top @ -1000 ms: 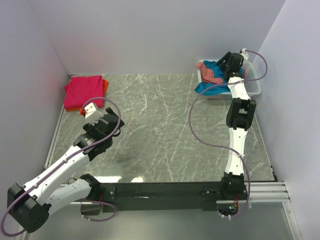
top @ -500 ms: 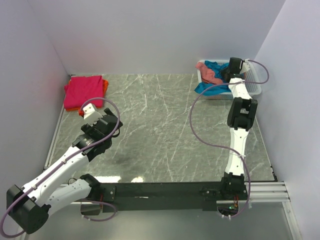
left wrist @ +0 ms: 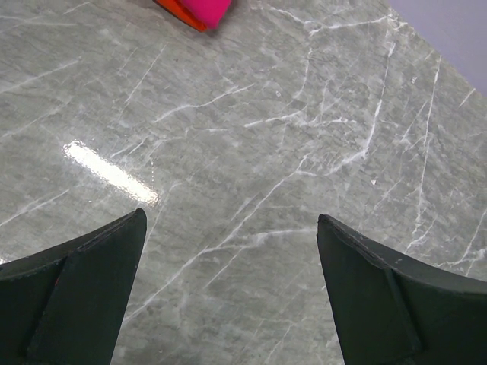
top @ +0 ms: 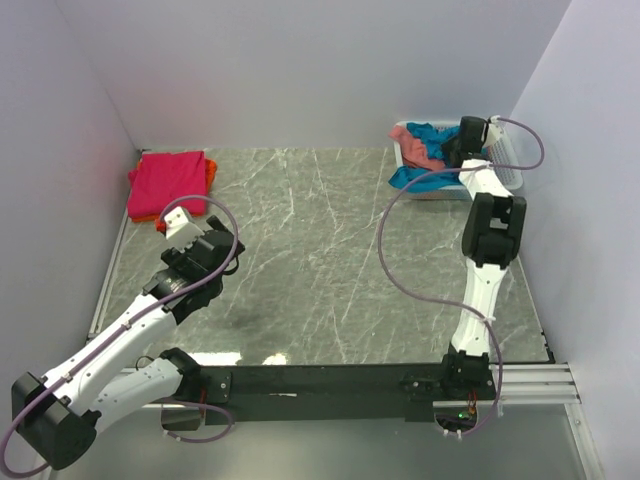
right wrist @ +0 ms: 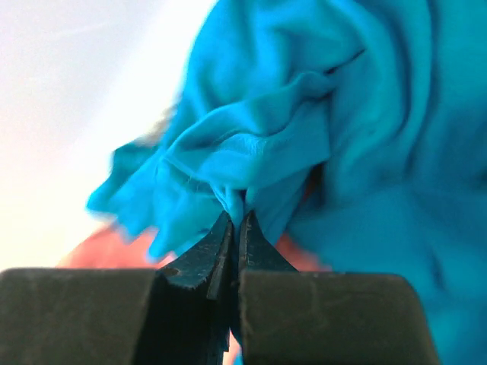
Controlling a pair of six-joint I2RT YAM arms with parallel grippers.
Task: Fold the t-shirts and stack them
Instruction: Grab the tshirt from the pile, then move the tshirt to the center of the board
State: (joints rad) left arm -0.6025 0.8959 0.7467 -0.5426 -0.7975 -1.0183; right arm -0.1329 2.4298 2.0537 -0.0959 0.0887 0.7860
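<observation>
Teal t-shirt [right wrist: 304, 114] lay bunched in the white basket [top: 510, 176] at the far right of the surface [left wrist: 304, 114], a fold nipped by the tightly pressed right pincer [right wrist: 234, 222] on its outstretched arm, while the bent left arm held its left pincer [left wrist: 228, 222] spread wide, holding nothing, above the surface near the folded magenta t-shirt [top: 168, 182].

Folded t-shirt stack [top: 168, 183] at far-left corner of tabletop [top: 320, 250]. Basket [top: 508, 172] at far-right corner; crumpled t-shirts [top: 425, 150] inside, one draped over near wall. Right gripper [right wrist: 234, 220] over basket; left gripper [left wrist: 230, 224] before stack.
</observation>
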